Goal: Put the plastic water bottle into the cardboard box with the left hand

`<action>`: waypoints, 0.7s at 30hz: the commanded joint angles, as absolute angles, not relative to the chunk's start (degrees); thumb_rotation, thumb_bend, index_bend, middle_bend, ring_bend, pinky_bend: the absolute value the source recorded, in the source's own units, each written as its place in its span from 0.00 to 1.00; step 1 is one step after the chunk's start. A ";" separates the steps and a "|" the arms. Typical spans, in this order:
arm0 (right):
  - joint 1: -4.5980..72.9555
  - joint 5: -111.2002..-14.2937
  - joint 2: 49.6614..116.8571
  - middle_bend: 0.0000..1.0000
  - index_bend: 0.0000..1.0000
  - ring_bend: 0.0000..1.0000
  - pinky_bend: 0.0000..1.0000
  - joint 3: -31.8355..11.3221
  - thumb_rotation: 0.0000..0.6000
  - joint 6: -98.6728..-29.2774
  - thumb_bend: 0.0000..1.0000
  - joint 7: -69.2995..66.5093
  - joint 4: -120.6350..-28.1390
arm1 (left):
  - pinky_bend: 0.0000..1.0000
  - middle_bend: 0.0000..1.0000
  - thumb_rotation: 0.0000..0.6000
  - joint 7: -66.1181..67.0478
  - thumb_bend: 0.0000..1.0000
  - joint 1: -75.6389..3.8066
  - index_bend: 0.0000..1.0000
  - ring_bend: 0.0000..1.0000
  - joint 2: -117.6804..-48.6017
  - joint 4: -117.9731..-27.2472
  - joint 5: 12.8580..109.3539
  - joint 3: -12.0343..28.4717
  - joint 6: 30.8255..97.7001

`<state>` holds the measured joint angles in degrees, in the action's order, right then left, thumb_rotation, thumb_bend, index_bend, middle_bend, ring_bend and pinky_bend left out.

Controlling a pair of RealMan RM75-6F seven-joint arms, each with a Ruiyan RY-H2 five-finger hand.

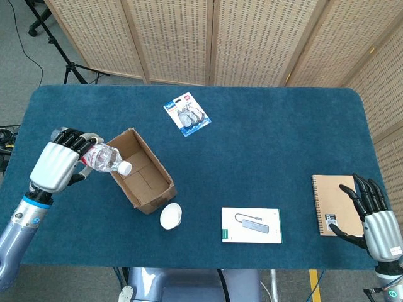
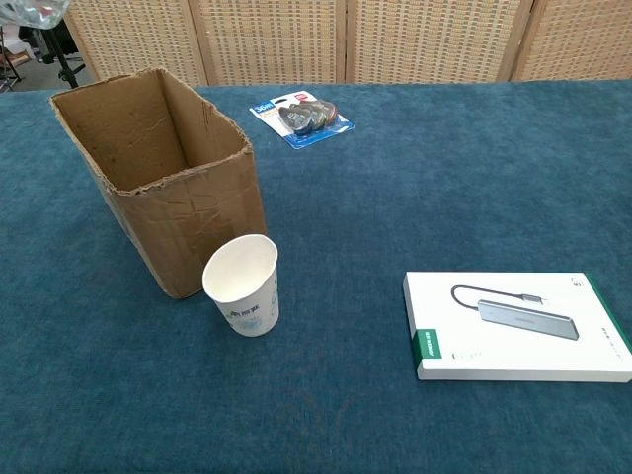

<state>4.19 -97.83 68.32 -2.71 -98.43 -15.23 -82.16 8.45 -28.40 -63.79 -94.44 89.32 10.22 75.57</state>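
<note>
My left hand (image 1: 55,165) grips a clear plastic water bottle (image 1: 106,158) with a white cap, held in the air at the left rim of the open cardboard box (image 1: 136,170). The cap end points right and down over the box's opening. In the chest view only a bit of the bottle (image 2: 35,9) shows at the top left corner, above the box (image 2: 163,178). My right hand (image 1: 373,217) hovers with fingers spread above the table's near right corner, holding nothing.
A white paper cup (image 1: 170,216) stands just in front of the box. A white boxed USB hub (image 1: 251,224) lies near the front edge, a brown spiral notebook (image 1: 335,204) beside my right hand, and a blister pack (image 1: 187,114) at the back.
</note>
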 commanded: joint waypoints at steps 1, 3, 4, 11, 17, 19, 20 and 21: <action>4.21 -97.76 68.29 0.00 0.15 0.00 0.00 -2.74 1.00 -98.38 0.13 -15.40 -82.11 | 0.47 0.59 1.00 10.74 0.68 -30.79 0.80 0.44 -67.66 -91.76 90.96 10.50 74.72; 4.22 -97.75 68.27 0.00 0.15 0.00 0.00 -2.75 1.00 -98.37 0.13 -15.52 -82.09 | 0.47 0.59 1.00 11.10 0.67 -31.35 0.80 0.44 -68.89 -91.07 91.39 10.35 74.53; 4.22 -97.74 68.26 0.00 0.15 0.00 0.00 -2.76 1.00 -98.40 0.13 -15.56 -82.08 | 0.47 0.59 1.00 11.32 0.67 -31.61 0.80 0.44 -69.47 -90.87 91.61 10.16 74.30; 4.12 -97.69 68.22 0.00 0.15 0.00 0.00 -2.80 1.00 -98.66 0.13 -16.03 -81.91 | 0.47 0.59 1.00 12.72 0.66 -32.86 0.80 0.44 -74.29 -90.06 92.45 8.83 73.25; 4.13 -97.57 68.13 0.00 0.15 0.00 0.00 -2.82 1.00 -98.59 0.13 -16.42 -81.82 | 0.47 0.59 1.00 13.26 0.65 -33.71 0.80 0.44 -77.16 -88.84 92.71 8.70 73.25; 4.12 -97.51 68.15 0.00 0.15 0.00 0.00 -2.86 1.00 -98.62 0.13 -16.56 -81.75 | 0.47 0.59 1.00 13.53 0.64 -33.76 0.80 0.44 -77.41 -88.92 92.51 8.83 73.44; 4.13 -97.50 68.15 0.00 0.15 0.00 0.00 -2.86 1.00 -98.60 0.13 -16.60 -81.73 | 0.47 0.59 1.00 13.61 0.64 -33.77 0.80 0.44 -77.40 -88.98 92.41 8.83 73.40; 4.13 -97.50 68.16 0.00 0.15 0.00 0.00 -2.85 1.00 -98.60 0.13 -16.65 -81.69 | 0.47 0.59 1.00 13.78 0.63 -33.76 0.80 0.44 -77.37 -89.06 92.23 8.85 73.37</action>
<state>4.13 -97.50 68.16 -2.85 -98.60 -16.64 -81.70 13.70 -33.75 -77.38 -89.01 92.31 8.83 73.39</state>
